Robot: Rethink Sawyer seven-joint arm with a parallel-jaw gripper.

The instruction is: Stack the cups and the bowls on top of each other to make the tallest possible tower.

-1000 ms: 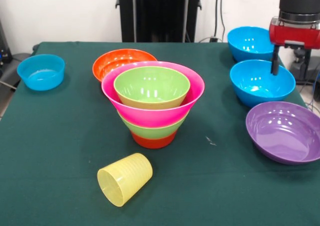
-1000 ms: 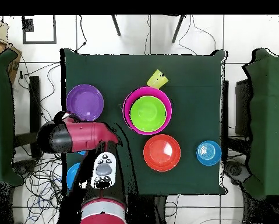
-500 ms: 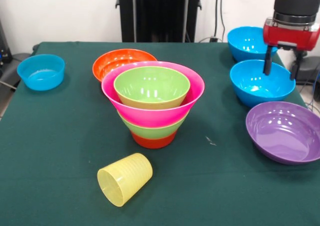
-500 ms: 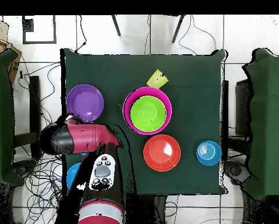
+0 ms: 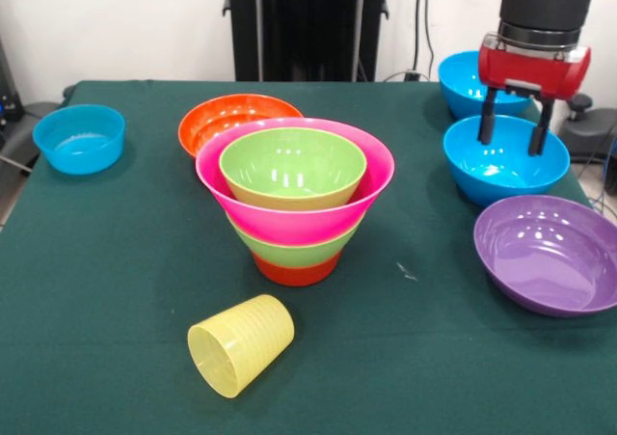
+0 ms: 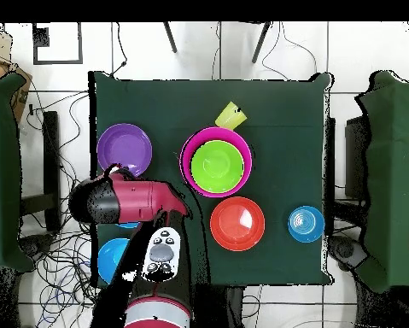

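Note:
The tower (image 5: 294, 203) stands mid-table: a small orange base, a lime green bowl, a flaring pink bowl (image 6: 216, 162) and a lime green bowl (image 5: 292, 165) nested inside it. A pale-yellow cup (image 5: 241, 344) lies on its side in front of the tower; from above the cup (image 6: 230, 115) shows beside the pink rim. My gripper (image 5: 511, 132) hangs open over a blue bowl (image 5: 506, 165) at the right, its fingers (image 5: 487, 126) spread just above the bowl's hollow with nothing between them. In the overhead view the arm (image 6: 126, 202) hides the gripper.
A second blue bowl (image 5: 472, 80) sits behind the gripper and a wide purple bowl (image 5: 549, 254) in front of it. An orange bowl (image 5: 231, 115) stands behind the tower. A small blue bowl (image 5: 79, 138) rests at the far left.
The gripper has moved left in the front view, from the blue bowl's right rim to above its middle. Both fingers now show. The bowls and the cup have not moved.

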